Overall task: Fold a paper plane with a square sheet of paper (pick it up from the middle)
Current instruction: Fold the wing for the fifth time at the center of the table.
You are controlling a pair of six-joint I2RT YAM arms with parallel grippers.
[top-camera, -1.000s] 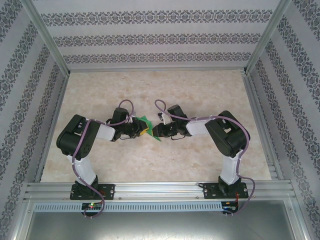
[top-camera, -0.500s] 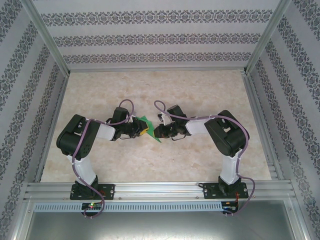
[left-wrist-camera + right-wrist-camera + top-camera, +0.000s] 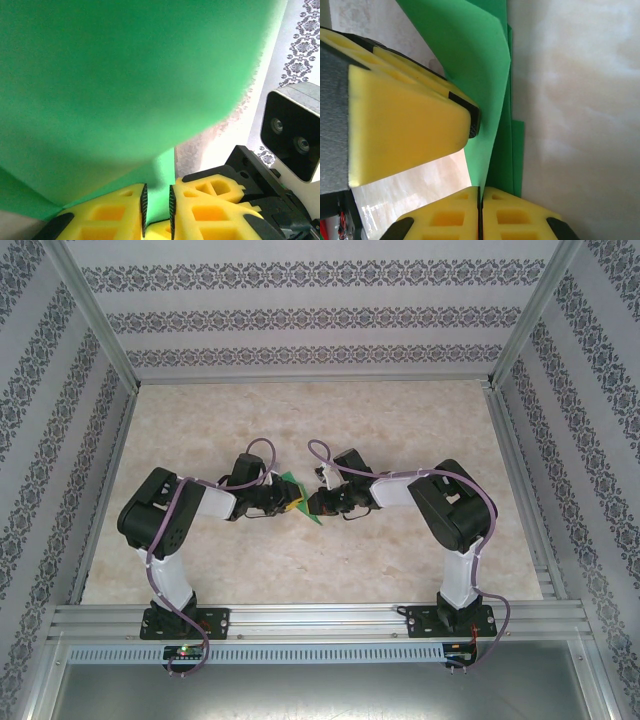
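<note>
Beside the partly open left tool point(image 3: 158, 195), the right tool point(image 3: 480, 195) pinched the partly folded green paper point(image 3: 293, 490) between closed pads over the middle of the tabletop point(image 3: 400, 420); a clean crease likely needed firm grips and aligned edges.

The green paper point(image 3: 485, 75) is thin, smooth and matt. The yellow fingers point(image 3: 445, 220) look like soft foam. The worktop point(image 3: 400, 420) looks like smooth, pale stone.
</note>
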